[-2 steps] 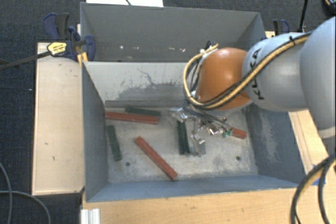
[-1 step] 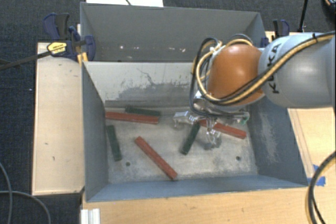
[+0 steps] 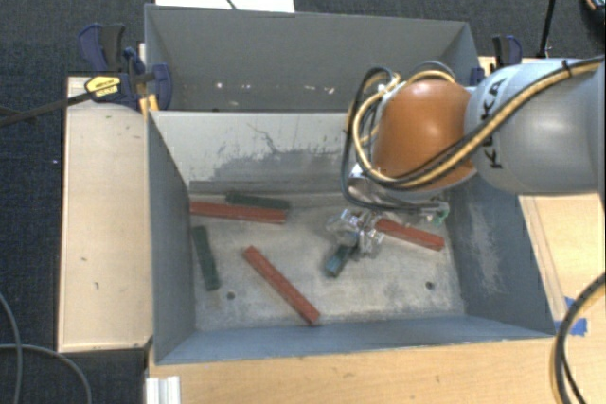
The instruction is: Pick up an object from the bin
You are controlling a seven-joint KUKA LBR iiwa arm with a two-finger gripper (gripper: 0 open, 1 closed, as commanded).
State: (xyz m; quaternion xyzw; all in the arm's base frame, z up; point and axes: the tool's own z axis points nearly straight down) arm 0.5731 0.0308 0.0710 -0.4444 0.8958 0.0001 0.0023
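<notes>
**Tool low over a short dark green block, right of the bin's centre**

The tool (image 3: 354, 243) hangs low over the floor of the grey bin (image 3: 170, 232), right of centre. The nearest thing is a short dark green block (image 3: 335, 264), just beside the tool's tip, down and to the left in the camera view. The block's long axis slants from lower left up toward the tool. A grasp would probably have to close across the block's narrow width, with the tool set a little further down-left.

On the other side, a red stick (image 3: 417, 237) runs from under the tool toward the right wall, dipping slightly. It is close enough that it could be caught by mistake.

A longer red-brown stick (image 3: 280, 285) lies diagonally, well apart to the left.

The orange wrist cover (image 3: 421, 132) and its cables hide the tool's upper part. I cannot tell whether the tool is released or clenched, or whether it touches the block. The red stick's left end is hidden beneath the tool.
</notes>
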